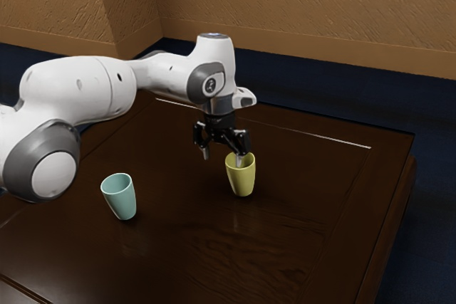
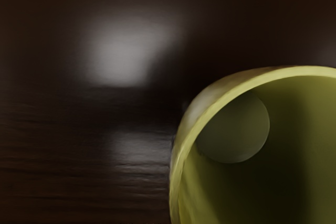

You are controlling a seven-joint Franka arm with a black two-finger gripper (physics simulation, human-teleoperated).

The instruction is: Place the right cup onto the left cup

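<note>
My gripper [image 1: 223, 156] stands open at the exterior view's centre, low over the table. One fingertip is at the mouth of the yellow cup [image 1: 243, 180], seemingly just inside its rim; the other hangs outside, toward the exterior view's left. This cup is upright on the table. In the wrist view the yellow cup [image 2: 181, 153] is close under my hand, its rim and inner bottom visible. The teal cup [image 1: 122, 200] stands upright and apart, toward the exterior view's left, with its mouth up.
Both cups are on a dark, glossy wooden table [image 1: 185, 247]. Its far edge runs behind my hand, with dark blue floor and a tan textured wall beyond. Toward the exterior view's left, the arm's large joint is near the teal cup in the picture.
</note>
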